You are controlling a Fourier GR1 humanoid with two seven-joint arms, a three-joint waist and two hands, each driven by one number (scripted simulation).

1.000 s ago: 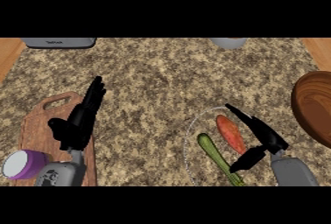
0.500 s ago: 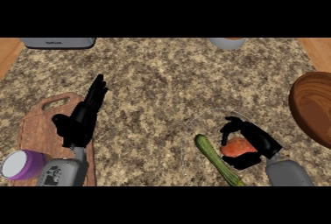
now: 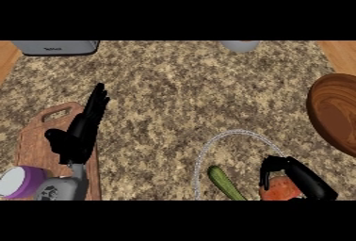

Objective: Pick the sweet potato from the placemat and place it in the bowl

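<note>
In the head view, a speckled granite worktop [image 3: 181,94] is seen from above, and the other things are placed here relative to the placemat [image 3: 240,136], whose pale, looped outline lies low and right of centre. The sweet potato [image 3: 281,190] is found at the lower right part of the placemat, close to the view's bottom edge, and is partly hidden. It is enclosed by the right hand [image 3: 299,176], whose black fingers are curled over its top and sides, so that only an orange patch shows beneath them. Whether the sweet potato rests on the placemat or is lifted clear of it cannot be told.

Inside the placemat's outline, just left of the sweet potato, a green cucumber [image 3: 224,181] is laid at a slant. Up and to the right of the placemat, at the view's right edge, a brown wooden bowl [image 3: 337,110] is partly shown, well apart from the sweet potato.

Far left of the placemat, a wooden cutting board [image 3: 42,136] with a handle hole is seen. The left hand [image 3: 80,132] is held over it, fingers straight and open, gripping nothing. A purple-rimmed container [image 3: 17,181] sits at the board's lower left.
</note>
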